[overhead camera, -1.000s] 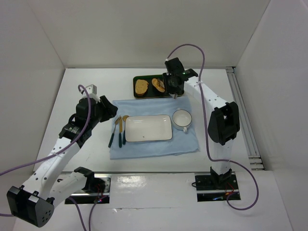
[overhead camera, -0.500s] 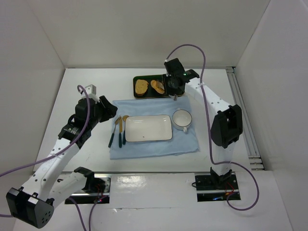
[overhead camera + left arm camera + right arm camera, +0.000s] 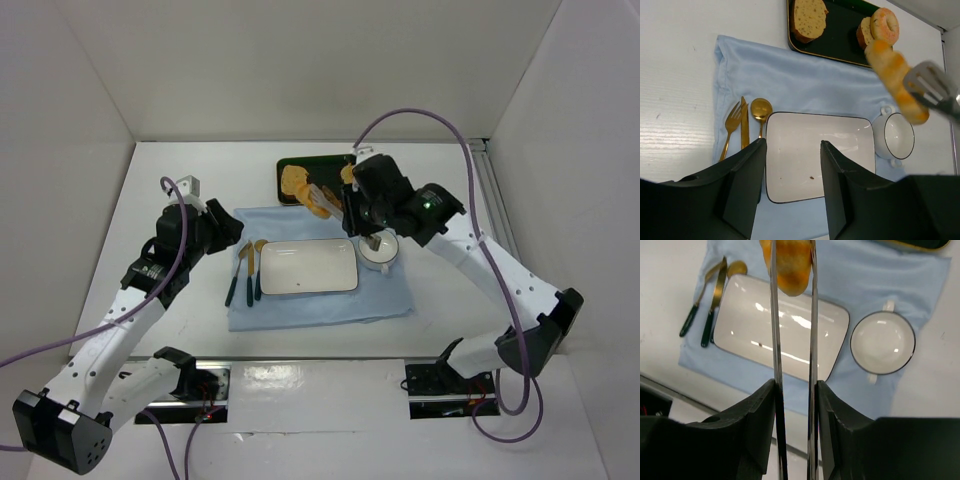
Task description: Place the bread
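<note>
My right gripper (image 3: 795, 387) is squeezed tight on metal tongs (image 3: 774, 330). The tong tips pinch the bread (image 3: 895, 80) around its middle, up in the air between the black tray (image 3: 840, 45) and the white plate (image 3: 805, 150). Left gripper (image 3: 792, 145): fingers apart, nothing in them. Bread looks light and soft-ish with a glossy ridged crust, so probably slippery. The grip may let it swing. I'd keep it across the middle, gently.

The right fingers (image 3: 336, 205) hold tongs that pinch the bread (image 3: 318, 204). It is at 12 o'clock from the white plate (image 3: 308, 268), by the dark tray (image 3: 285, 166). A cup (image 3: 380, 250) sits at the plate's 3 o'clock, on the blue cloth (image 3: 330, 305).
</note>
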`<state>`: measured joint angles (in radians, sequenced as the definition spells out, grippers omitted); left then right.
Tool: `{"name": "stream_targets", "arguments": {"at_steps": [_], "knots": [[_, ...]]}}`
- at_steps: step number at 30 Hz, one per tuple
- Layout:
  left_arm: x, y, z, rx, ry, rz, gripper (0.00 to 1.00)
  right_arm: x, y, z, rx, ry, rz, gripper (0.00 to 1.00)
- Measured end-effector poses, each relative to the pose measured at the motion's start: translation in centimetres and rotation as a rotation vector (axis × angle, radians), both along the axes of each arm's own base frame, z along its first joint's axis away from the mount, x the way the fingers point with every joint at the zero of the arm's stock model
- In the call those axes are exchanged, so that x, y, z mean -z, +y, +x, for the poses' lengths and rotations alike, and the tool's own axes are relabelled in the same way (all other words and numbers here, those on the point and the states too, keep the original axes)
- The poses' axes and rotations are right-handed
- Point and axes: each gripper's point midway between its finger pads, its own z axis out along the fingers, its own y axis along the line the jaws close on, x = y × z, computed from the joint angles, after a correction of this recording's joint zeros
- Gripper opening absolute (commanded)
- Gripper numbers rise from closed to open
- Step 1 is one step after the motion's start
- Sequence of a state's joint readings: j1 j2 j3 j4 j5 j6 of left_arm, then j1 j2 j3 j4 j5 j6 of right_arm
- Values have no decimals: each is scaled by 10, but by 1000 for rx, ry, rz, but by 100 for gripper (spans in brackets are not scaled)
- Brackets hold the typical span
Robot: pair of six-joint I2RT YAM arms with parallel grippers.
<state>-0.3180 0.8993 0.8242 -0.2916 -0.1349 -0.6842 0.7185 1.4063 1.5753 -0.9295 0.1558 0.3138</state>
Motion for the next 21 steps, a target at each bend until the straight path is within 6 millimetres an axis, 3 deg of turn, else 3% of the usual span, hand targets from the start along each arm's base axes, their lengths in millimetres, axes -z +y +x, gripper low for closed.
{"name": "stream_targets", "arguments": {"at_steps": [8,11,15,21], "knots": [[-6,-1,4,0,-5,-1,60,71,25,-88,-107,153,-129,0],[-9,-2,6,0,-9,-3,60,88,28,-112,-121,182,-158,0],[-9,-2,7,0,-9,-3,60,93,28,-125,-103,178,-158,0],[-10,-2,6,0,-11,-5,60,95,17,-120,-38,146,-166,0]]}}
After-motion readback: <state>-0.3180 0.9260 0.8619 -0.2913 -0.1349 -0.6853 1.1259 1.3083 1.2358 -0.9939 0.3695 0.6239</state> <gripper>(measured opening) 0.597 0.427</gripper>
